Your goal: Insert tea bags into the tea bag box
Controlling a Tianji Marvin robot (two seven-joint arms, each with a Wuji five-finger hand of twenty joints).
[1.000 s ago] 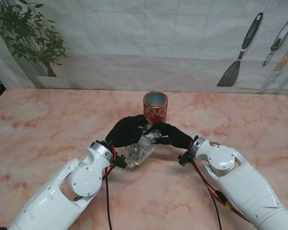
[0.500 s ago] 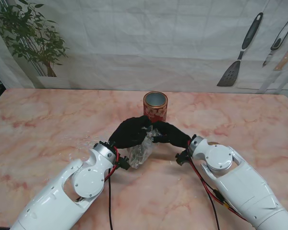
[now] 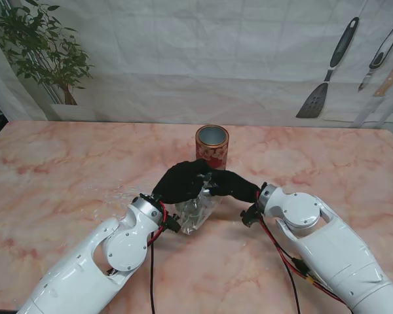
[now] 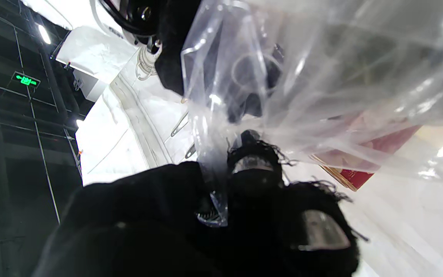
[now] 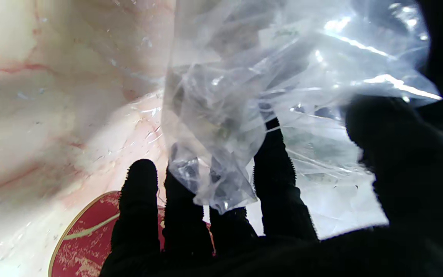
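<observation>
Plainly the bag [image 3: 195, 208] is the awkward part — thin clear film, soft and slippery, very light, and likely to crumple or slide rather than keep a shape, so the top edge is the sensible place to take it, which is where both hands have it. The left hand [image 3: 182, 182] has its fingers [image 4: 252, 173] closed on a fold of the film; the right hand [image 3: 230, 186] pinches the same top from the other side, its fingers [image 5: 273, 169] nearly straight behind the plastic. The bag hangs between them just near of the tin [image 3: 212, 146], which stands upright and open-topped at mid-table; what lies inside the bag I cannot make out. The table [image 3: 65, 170] is pink marble, smooth and hard — a dropped bag would skid. A plant [image 3: 42, 49] stands far left, and utensils [image 3: 327, 72] hang on the wall far right.
</observation>
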